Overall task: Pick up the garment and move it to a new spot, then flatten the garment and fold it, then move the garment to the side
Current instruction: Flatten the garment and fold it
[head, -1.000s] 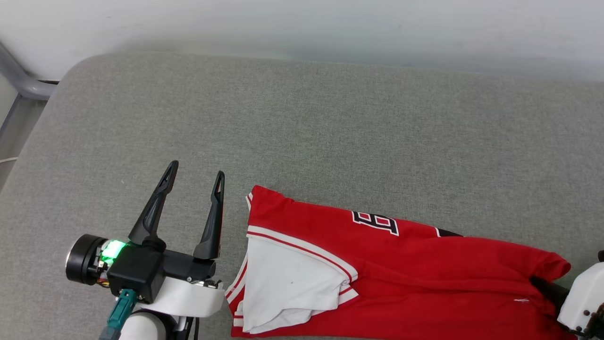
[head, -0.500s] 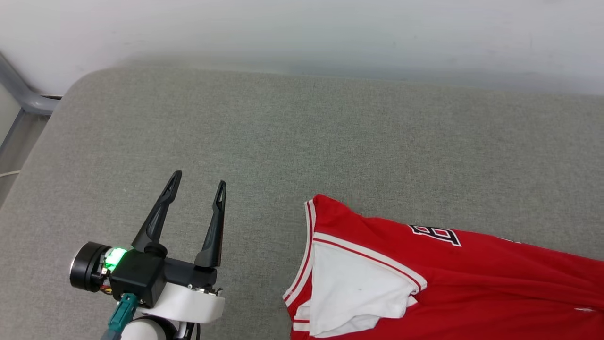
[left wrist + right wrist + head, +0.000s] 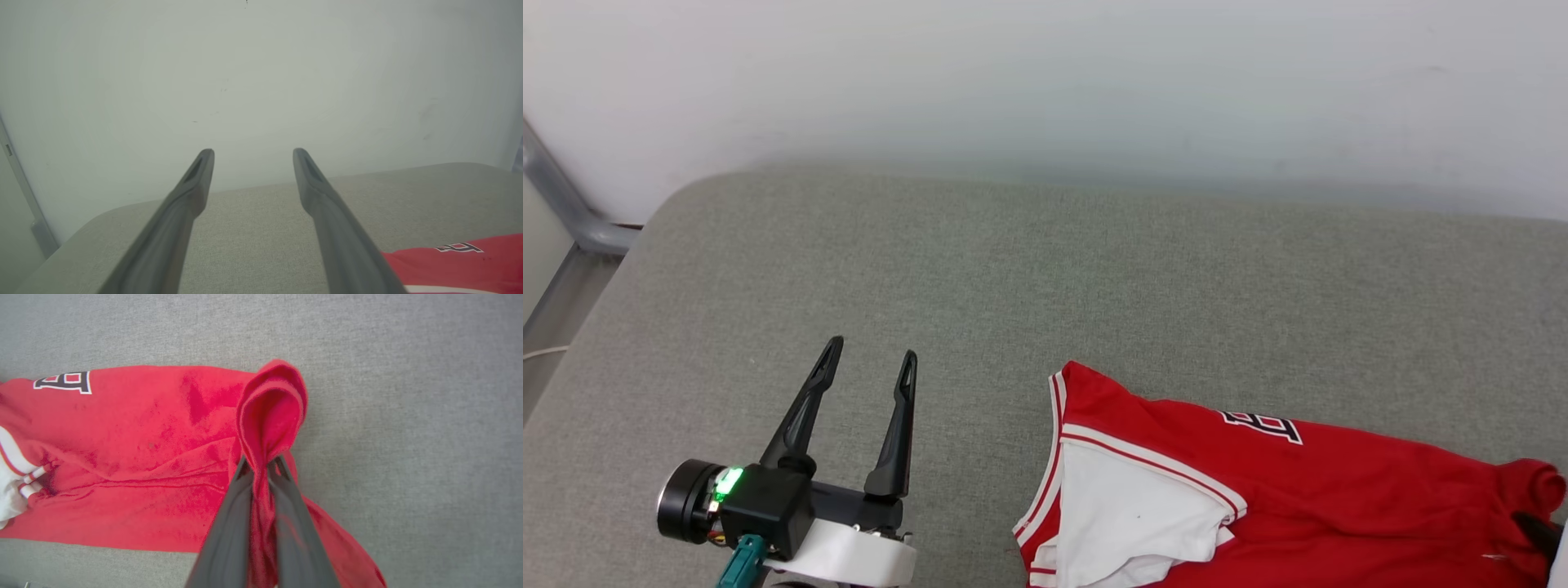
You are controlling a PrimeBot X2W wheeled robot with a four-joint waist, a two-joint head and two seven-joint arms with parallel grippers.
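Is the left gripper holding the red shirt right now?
No, the left gripper is open over the grey cushion, apart from the red shirt.

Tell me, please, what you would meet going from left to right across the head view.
A grey metal rail → the left gripper, jaws open → the garment, its white sleeve at its left end.

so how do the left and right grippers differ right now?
Left gripper: fingers spread, empty; right gripper: fingers pinched on a fold of the red white-sleeved shirt. Left faces the pale wall; right faces down at the grey fabric cushion. Shared: long dark fingers.
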